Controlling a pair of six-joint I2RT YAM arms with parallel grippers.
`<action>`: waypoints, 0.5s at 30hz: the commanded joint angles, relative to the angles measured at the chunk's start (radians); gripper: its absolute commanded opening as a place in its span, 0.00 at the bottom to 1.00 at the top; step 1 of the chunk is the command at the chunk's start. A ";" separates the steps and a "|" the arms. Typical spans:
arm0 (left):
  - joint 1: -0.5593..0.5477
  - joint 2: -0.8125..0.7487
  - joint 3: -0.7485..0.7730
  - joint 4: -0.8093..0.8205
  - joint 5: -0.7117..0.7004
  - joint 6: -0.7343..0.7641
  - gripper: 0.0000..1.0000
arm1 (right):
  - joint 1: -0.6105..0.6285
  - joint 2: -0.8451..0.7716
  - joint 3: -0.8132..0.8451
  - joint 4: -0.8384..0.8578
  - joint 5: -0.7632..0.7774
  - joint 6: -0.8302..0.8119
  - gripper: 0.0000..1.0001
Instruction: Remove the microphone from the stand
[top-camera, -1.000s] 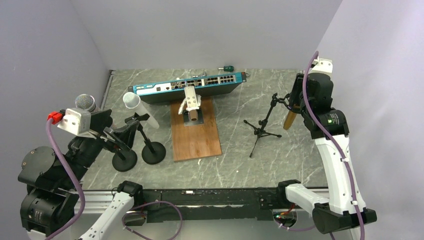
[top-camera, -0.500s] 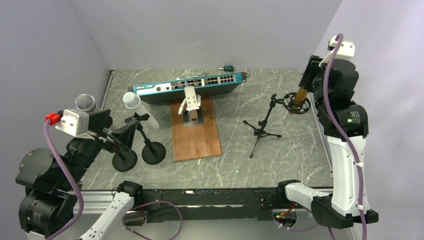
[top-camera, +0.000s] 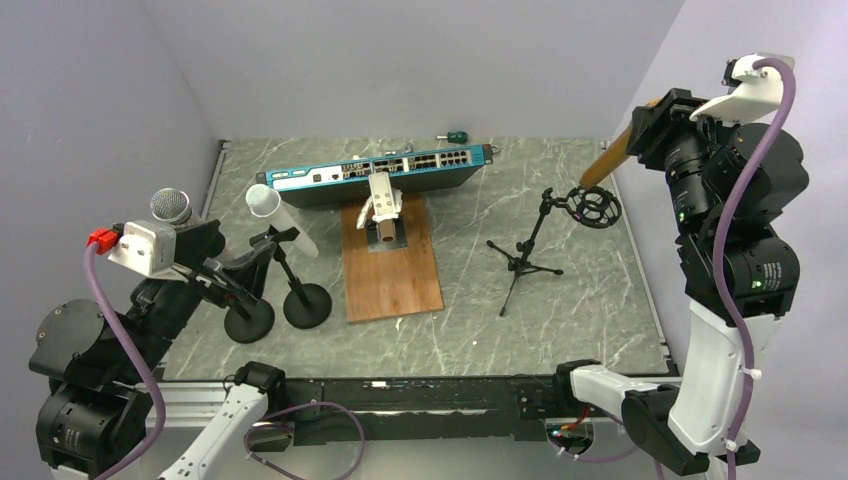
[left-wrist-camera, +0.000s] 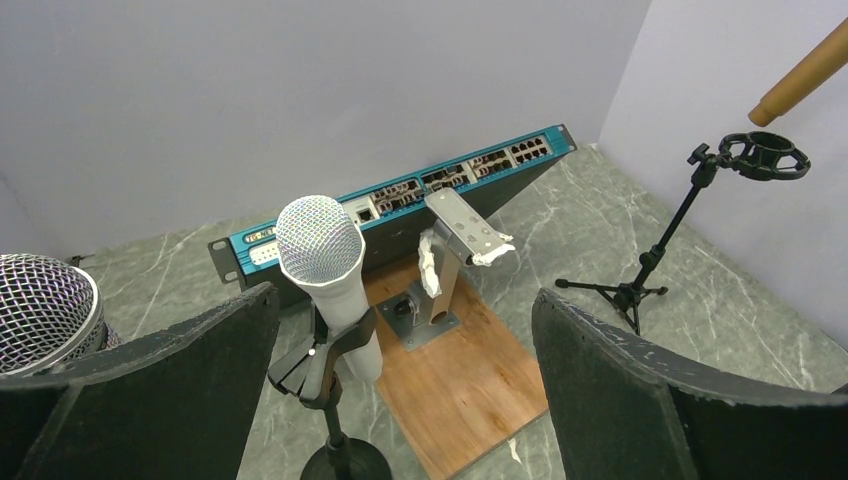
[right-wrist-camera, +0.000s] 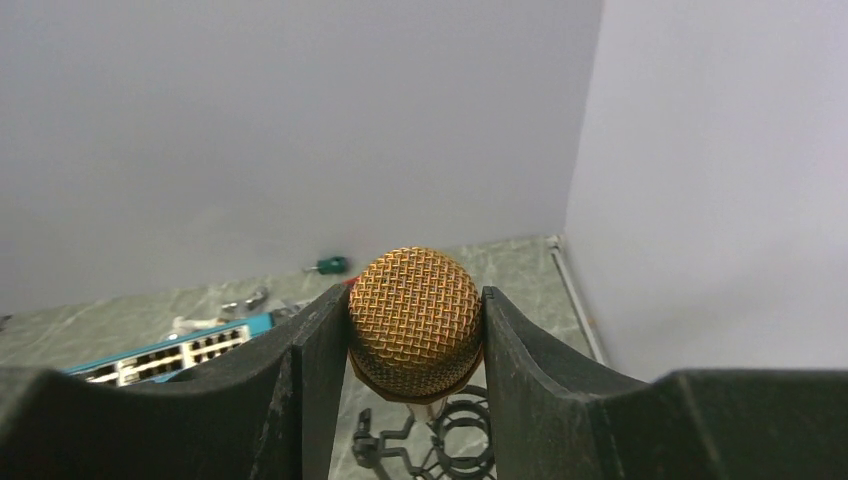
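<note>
A gold microphone (top-camera: 604, 166) hangs tilted in the air, its mesh head (right-wrist-camera: 415, 320) clamped between the fingers of my right gripper (right-wrist-camera: 415, 325), which is raised at the far right (top-camera: 647, 118). Its lower end sits just above the black ring mount (top-camera: 598, 207) of the small tripod stand (top-camera: 524, 262) and is apart from it; the ring (right-wrist-camera: 468, 438) shows empty below the head. My left gripper (left-wrist-camera: 405, 296) stands wide open at the near left (top-camera: 222, 272), holding nothing, facing a white microphone (left-wrist-camera: 325, 262) clipped in a round-base stand (top-camera: 306, 304).
A silver-headed microphone (top-camera: 171, 205) stands in a second round-base stand (top-camera: 249, 320) next to my left arm. A blue network switch (top-camera: 380, 172) lies at the back, and a wooden board (top-camera: 395, 275) with a metal bracket (top-camera: 383, 205) in front of it. The right wall is close to my right arm.
My right arm has risen and swung back to the right, drawing the gold microphone up out of the tripod's ring. The left arm has barely moved.
</note>
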 joint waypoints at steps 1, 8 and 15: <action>0.004 -0.012 0.007 0.020 -0.004 -0.003 0.99 | -0.002 -0.011 0.042 0.019 -0.134 0.049 0.00; 0.003 -0.016 -0.001 0.012 0.005 -0.011 0.99 | -0.004 -0.035 0.030 0.028 -0.322 0.109 0.00; 0.004 -0.024 -0.019 0.020 0.018 -0.027 0.99 | -0.003 -0.041 -0.057 -0.044 -0.597 0.185 0.00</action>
